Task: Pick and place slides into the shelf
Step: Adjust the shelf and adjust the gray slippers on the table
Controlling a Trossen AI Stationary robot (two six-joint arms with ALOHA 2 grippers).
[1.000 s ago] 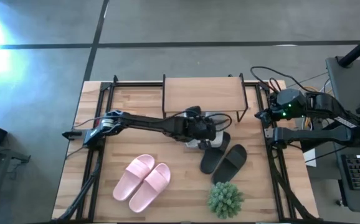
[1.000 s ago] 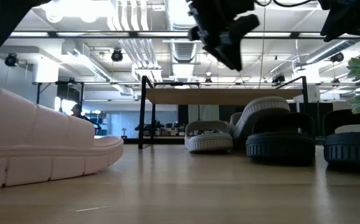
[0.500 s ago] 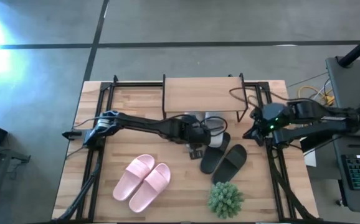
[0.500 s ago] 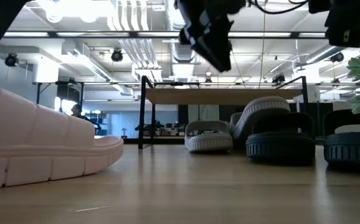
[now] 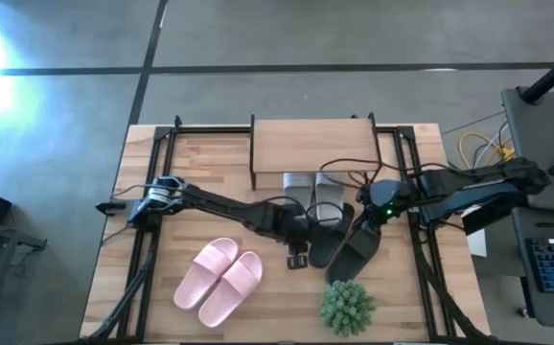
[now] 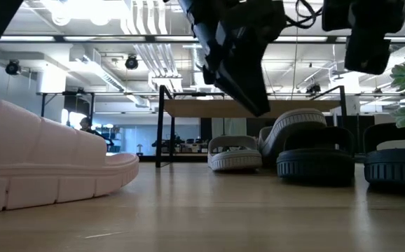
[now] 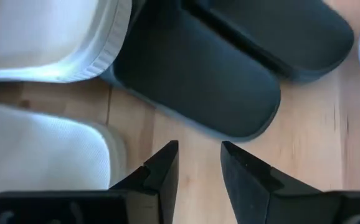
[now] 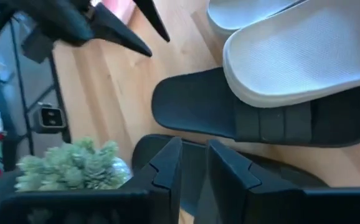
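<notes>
The shelf (image 5: 311, 144) stands at the table's far middle. Two light grey-white slides (image 5: 302, 184) lie just in front of it; the right one (image 8: 304, 50) rests its near end on a black slide (image 8: 261, 118). The second black slide (image 5: 358, 251) lies beside that one. The pink pair (image 5: 219, 278) lies near left. My left gripper (image 7: 200, 162) hangs open above bare wood at the first black slide's heel (image 7: 198, 81), holding nothing. My right gripper (image 8: 194, 165) hovers over the black pair with a narrow gap, clear of them.
A small green plant (image 5: 346, 305) stands near the front edge, close to the black slides. Black frame rails (image 5: 148, 240) run along the table's left and right sides. Bare wood lies between the pink pair and the black pair.
My left gripper has drawn back from over the grey-white slides toward the near edge, sinking and tipping further down. My right gripper has swung in from the table's right edge toward the black slides and come lower. The slides have stayed where they were.
</notes>
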